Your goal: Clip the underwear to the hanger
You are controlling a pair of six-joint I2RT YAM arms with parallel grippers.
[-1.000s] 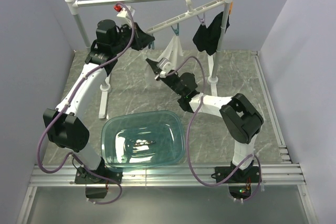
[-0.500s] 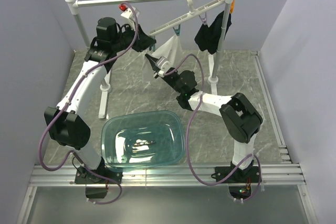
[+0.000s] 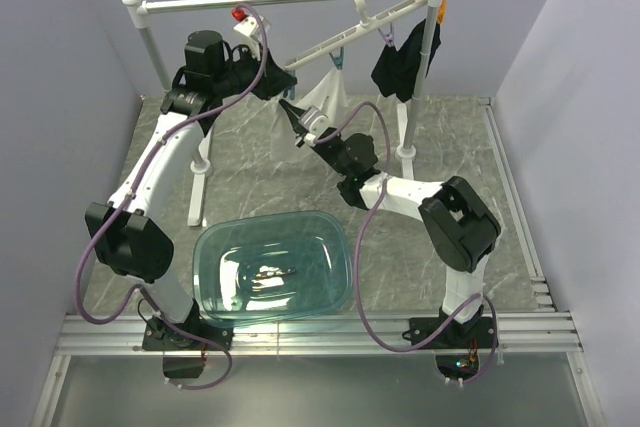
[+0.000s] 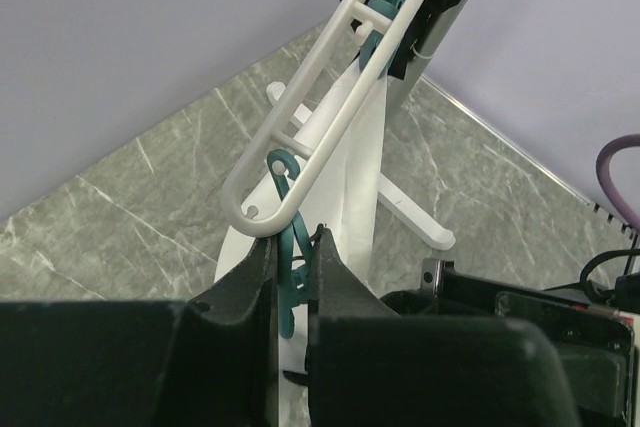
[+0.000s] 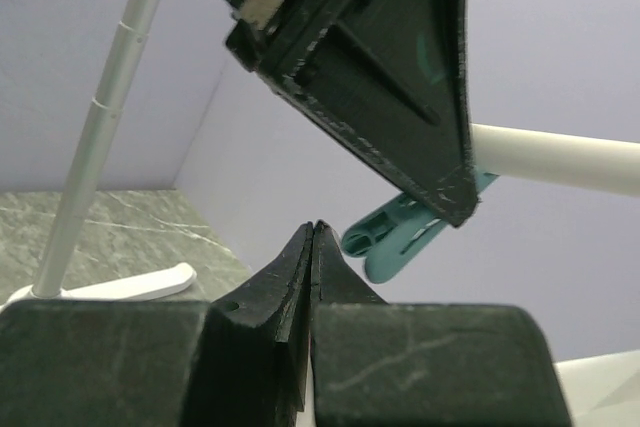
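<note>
L gripper (image 4: 293, 247) is clamped on the low-end teal peg (image 4: 296, 237) of the hanger (image 4: 330, 77), prob. to spring it open. R gripper (image 5: 311, 232), tips pressed together apparently on the free corner of the underwear (image 3: 328, 95), holds it just beside that peg, w/ the other corner hanging off the mid teal peg (image 3: 337, 57).

Inspection finding: no text, label, brand, number or sign is legible in any view. One small pale patch (image 5: 262, 7) on the left gripper (image 5: 450, 187), upper left of the right wrist view, shows no readable characters.
</note>
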